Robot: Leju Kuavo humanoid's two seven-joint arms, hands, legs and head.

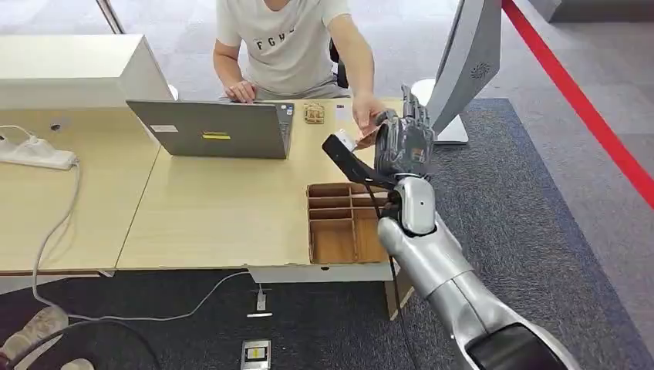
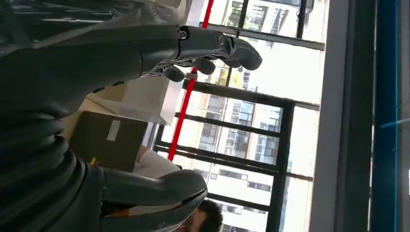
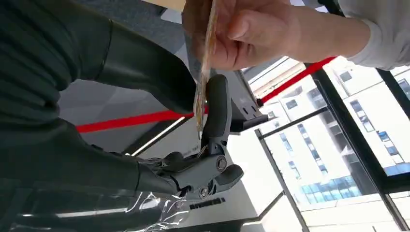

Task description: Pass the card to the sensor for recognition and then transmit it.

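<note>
**One card held jointly by robot hand and person**

Two pale wooden tables (image 1: 216, 208) are set side by side on grey carpet, the largest items recorded. A person in a light T-shirt (image 1: 289, 46) is seated at the far side, behind a grey laptop (image 1: 212, 129). A white standing unit with a speaker grille (image 1: 466, 62) is positioned at the far right corner of the table. A brown compartmented wooden tray (image 1: 343, 223) is placed at the near right edge of the table. A white power strip (image 1: 35, 153) lies at the left, with its cable trailing off the table.

The right hand (image 1: 402, 142) is raised above the table beyond the tray. A card (image 3: 203, 87) is pinched edge-on between its thumb and one finger (image 3: 217, 111), the other fingers being curled below. The same card is gripped from the far end by the person's hand (image 3: 241, 31).

The left hand (image 2: 159, 116) is seen with thumb and fingers spread apart, and nothing is held in it.
</note>
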